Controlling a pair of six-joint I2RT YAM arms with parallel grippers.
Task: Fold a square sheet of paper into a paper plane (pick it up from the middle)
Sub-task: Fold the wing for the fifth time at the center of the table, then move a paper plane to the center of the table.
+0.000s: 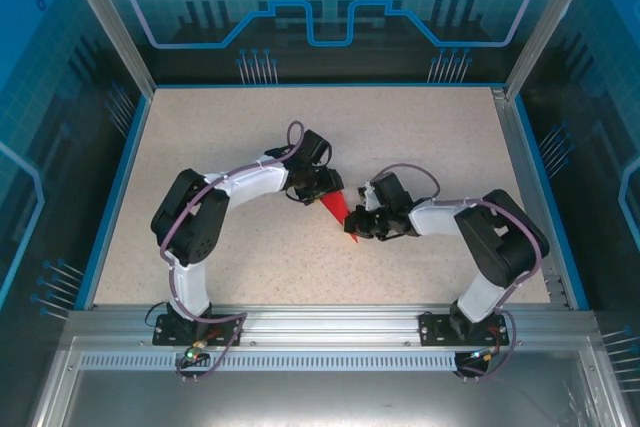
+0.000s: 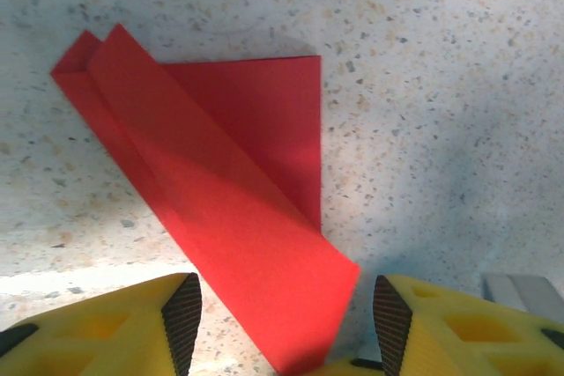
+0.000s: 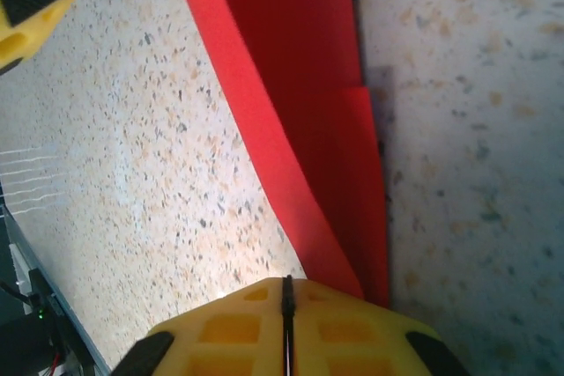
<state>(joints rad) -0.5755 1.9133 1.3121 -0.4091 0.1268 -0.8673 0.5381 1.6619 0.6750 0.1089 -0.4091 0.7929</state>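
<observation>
Folded red paper (image 1: 335, 209) lies on the speckled counter (image 1: 220, 137) between both arms.
Left tool (image 2: 282, 310) spread astride its far end; right tool (image 3: 286, 310) pressed together, overlapping its near end.

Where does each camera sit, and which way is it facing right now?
Top external: above and behind the bases, looking down on the table; both arms show, with the left pincer and right pincer meeting at the red paper.
Left wrist: on its arm, looking down past open yellow fingers at the paper.
Right wrist: on its arm, looking down past closed fingers along the paper.
Shared: both wrist views show the same paper on the speckled table.
</observation>
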